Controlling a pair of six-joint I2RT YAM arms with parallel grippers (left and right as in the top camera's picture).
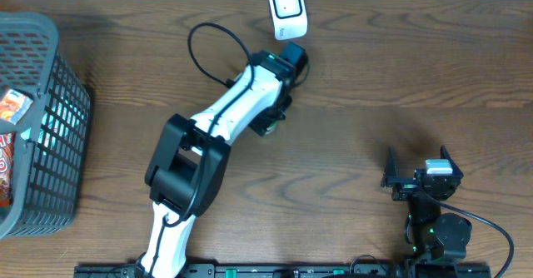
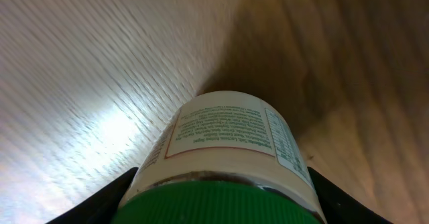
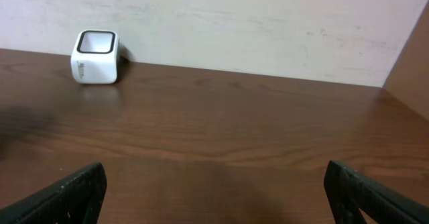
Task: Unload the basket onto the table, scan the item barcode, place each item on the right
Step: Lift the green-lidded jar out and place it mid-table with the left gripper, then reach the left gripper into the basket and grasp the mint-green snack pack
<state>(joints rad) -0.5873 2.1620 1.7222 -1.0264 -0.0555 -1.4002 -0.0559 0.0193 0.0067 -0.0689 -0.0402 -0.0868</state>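
Left tool (image 2: pixel 221 207) around jar (image 2: pixel 228 137) (green-capped); right tool (image 3: pixel 214 187) wide

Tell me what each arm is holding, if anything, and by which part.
The left fingers grip the jar by its sides near the green lid; right fingers hold nothing.

Your left arm (image 1: pixel 233 107) has white covers, black joints and 1 black cable (image 1: pixel 190 47); your right arm (image 1: pixel 433 224) is black.

Showing only blurred green fine print, too small for reading, on the white label (image 2: pixel 224 140) of the jar (image 2: pixel 201 110) sitting between the fingers of the left gripper (image 2: pixel 221 198). Showing an illegible grey mark on the scanner (image 3: pixel 95 58), far ahead and left of the right gripper (image 3: pixel 218 190).
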